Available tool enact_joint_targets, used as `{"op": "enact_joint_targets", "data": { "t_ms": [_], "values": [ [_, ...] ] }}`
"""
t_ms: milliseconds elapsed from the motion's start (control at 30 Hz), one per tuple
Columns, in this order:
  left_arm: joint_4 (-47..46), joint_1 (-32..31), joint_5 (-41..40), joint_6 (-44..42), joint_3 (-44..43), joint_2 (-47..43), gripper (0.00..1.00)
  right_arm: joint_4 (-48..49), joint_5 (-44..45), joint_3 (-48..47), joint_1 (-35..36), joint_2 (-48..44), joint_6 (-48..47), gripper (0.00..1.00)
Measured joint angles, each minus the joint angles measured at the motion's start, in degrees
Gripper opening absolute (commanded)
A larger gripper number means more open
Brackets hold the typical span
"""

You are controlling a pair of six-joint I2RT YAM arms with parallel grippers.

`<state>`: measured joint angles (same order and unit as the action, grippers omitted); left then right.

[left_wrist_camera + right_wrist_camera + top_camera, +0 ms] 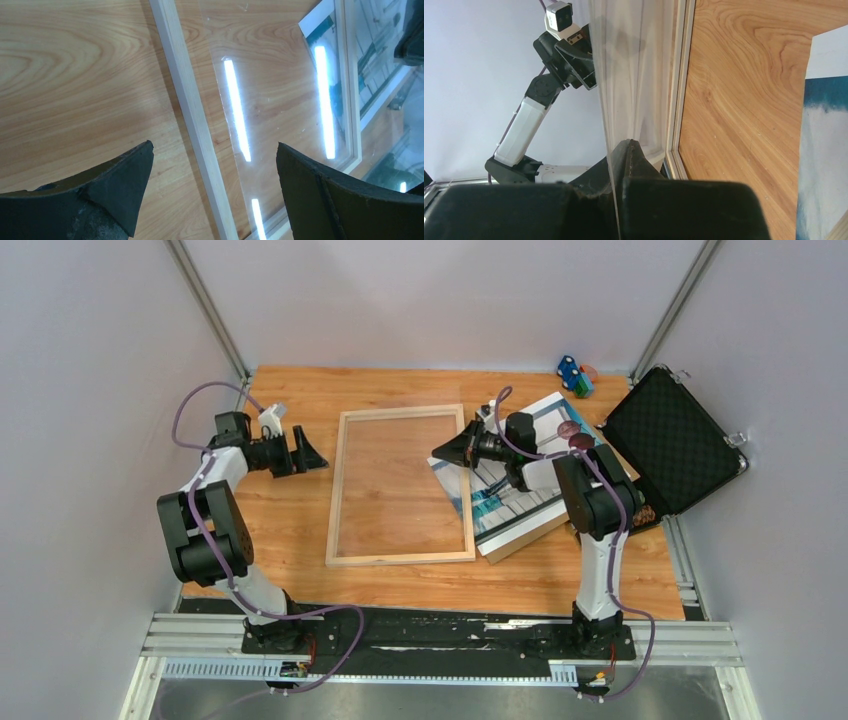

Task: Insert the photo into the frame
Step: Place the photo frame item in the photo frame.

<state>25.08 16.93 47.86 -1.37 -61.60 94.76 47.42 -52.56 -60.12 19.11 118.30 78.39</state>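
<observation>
Overhead we see the left gripper (307, 452) spread beside the frame (400, 558). Only the right wrist view shows the right gripper (624, 147) pinching the clear pane (634, 75) at its edge.

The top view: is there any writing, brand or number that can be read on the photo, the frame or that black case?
No readable text in any view.
The photo: picture only, no lettering shows.
The frame: bare wood, no label.
The black case: no marking shows.
The small toys at the back: too small to tell.
</observation>
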Motion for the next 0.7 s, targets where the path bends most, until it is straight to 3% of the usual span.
{"op": "enact_joint_targets", "data": {
  "t_ms": [700],
  "values": [
    [-5.2, -0.13, 0.04, 4.59, 2.73, 3.41, 0.97, 1.33, -0.02, -1.97, 0.7, 4.02, 0.02, 0.0]
  ]
}}
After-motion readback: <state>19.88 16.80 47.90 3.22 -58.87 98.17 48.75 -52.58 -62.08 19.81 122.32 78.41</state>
